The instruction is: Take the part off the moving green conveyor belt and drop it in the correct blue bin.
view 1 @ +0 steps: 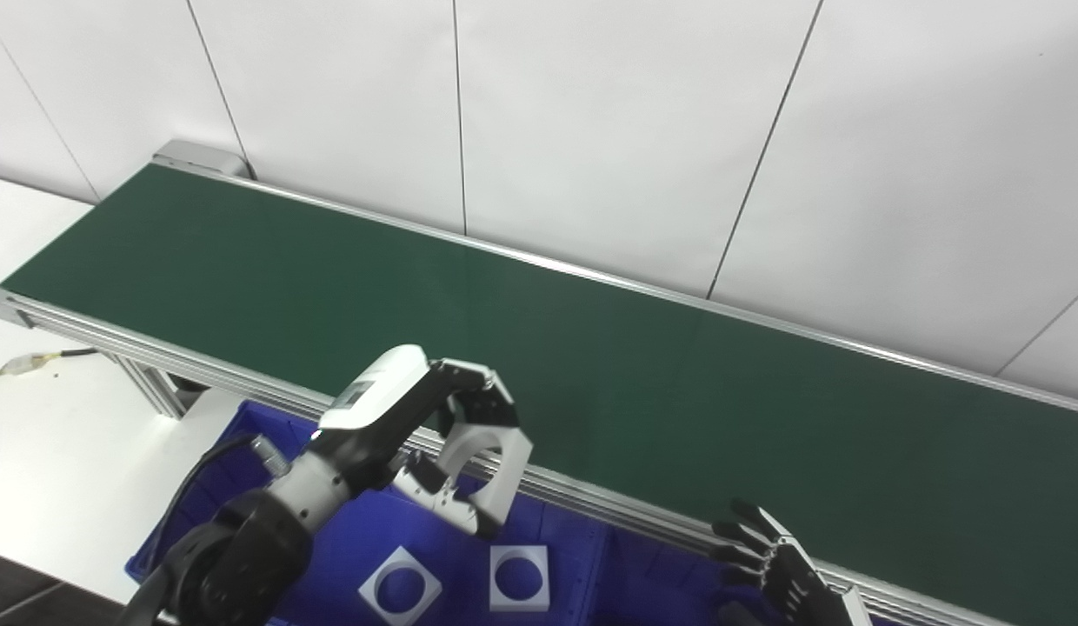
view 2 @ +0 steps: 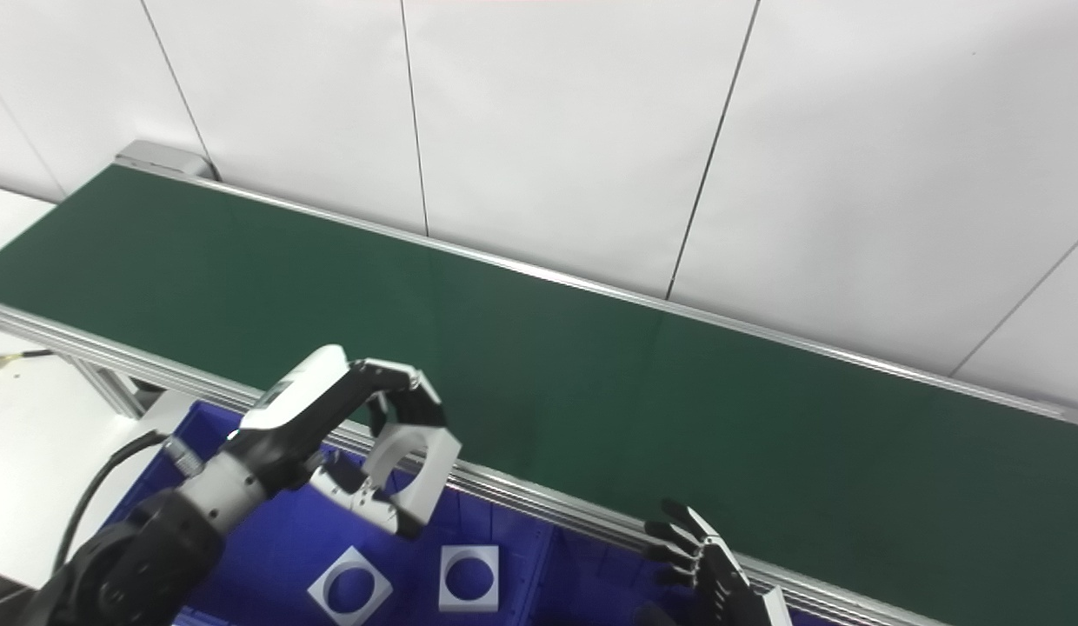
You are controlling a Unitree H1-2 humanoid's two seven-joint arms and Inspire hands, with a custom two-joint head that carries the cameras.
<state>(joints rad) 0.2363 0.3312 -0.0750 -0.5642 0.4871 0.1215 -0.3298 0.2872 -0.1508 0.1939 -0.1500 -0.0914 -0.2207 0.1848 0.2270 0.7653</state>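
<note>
Left hand: the left hand point(view 1: 456, 443) grips a pale grey square plastic part with a round hole point(view 1: 495, 469), held over the near rail of the belt and above the bin.
Bin: the blue plastic bin point(view 1: 582, 556) sits below the belt's near rail; two more pale square ring parts point(view 1: 401, 586) lie flat on its floor, under the held part.
Belt: the long dark green conveyor belt point(view 1: 591, 348) carries nothing visible.
Right hand: the right hand point(view 1: 778, 556) waits at the belt's near rail, fingers spread, holding nothing.
Progress: the pick looks done; releasing into the bin is left, as I judge.
</note>
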